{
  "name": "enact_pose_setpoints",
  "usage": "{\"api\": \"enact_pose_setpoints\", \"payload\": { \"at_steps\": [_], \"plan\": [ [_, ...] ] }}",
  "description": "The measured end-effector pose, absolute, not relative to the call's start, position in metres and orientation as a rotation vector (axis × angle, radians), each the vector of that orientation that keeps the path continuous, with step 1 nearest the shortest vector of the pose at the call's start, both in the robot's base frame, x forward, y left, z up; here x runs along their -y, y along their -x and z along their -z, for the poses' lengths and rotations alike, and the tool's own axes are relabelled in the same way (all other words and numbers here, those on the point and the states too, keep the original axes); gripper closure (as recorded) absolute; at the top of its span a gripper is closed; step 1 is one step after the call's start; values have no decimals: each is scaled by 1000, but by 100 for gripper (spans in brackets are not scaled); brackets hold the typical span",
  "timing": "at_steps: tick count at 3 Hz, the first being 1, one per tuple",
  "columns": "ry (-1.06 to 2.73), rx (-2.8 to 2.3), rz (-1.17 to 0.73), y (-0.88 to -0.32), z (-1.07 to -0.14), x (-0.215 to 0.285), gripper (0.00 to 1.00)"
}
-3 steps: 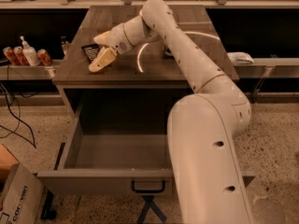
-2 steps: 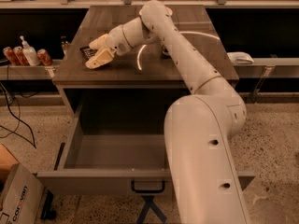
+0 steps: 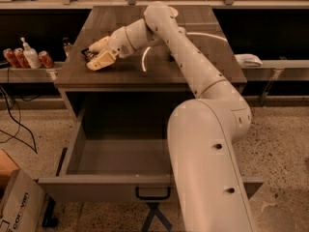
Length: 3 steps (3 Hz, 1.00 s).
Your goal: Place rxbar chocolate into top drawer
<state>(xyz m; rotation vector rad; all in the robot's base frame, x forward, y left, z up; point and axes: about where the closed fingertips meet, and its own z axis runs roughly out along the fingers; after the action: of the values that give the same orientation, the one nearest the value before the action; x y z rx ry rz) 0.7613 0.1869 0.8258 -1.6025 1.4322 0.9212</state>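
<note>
The rxbar chocolate (image 3: 89,53), a small black wrapper, lies flat near the left edge of the dark wooden tabletop (image 3: 193,57). My gripper (image 3: 98,53) reaches in from the right, low over the tabletop. Its pale fingers (image 3: 102,61) are closing on the bar's right end. The top drawer (image 3: 116,158) is pulled out wide below the tabletop. Its grey interior holds nothing, and its dark bar handle (image 3: 152,193) is on the front panel. My white arm crosses over the drawer's right side.
A shelf at the left holds red cans (image 3: 45,59) and a pump bottle (image 3: 30,55). A cardboard box (image 3: 17,209) stands on the floor at bottom left. Cables (image 3: 14,124) run across the floor. A white object (image 3: 247,59) lies on the right ledge.
My gripper has moved a little left and towards the back, closing in on the rxbar chocolate. The bar has shifted slightly left, and the drawer has not moved.
</note>
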Motion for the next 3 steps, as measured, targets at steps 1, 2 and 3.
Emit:
{"api": "enact_pose_setpoints", "payload": {
  "at_steps": [1,2,3],
  "plan": [
    [1602,-1432,-921,-761,-827,-187,100],
    [1602,-1432,-921,-761,-827,-187,100],
    [1602,-1432,-921,-761,-828,-187,100]
  ]
}}
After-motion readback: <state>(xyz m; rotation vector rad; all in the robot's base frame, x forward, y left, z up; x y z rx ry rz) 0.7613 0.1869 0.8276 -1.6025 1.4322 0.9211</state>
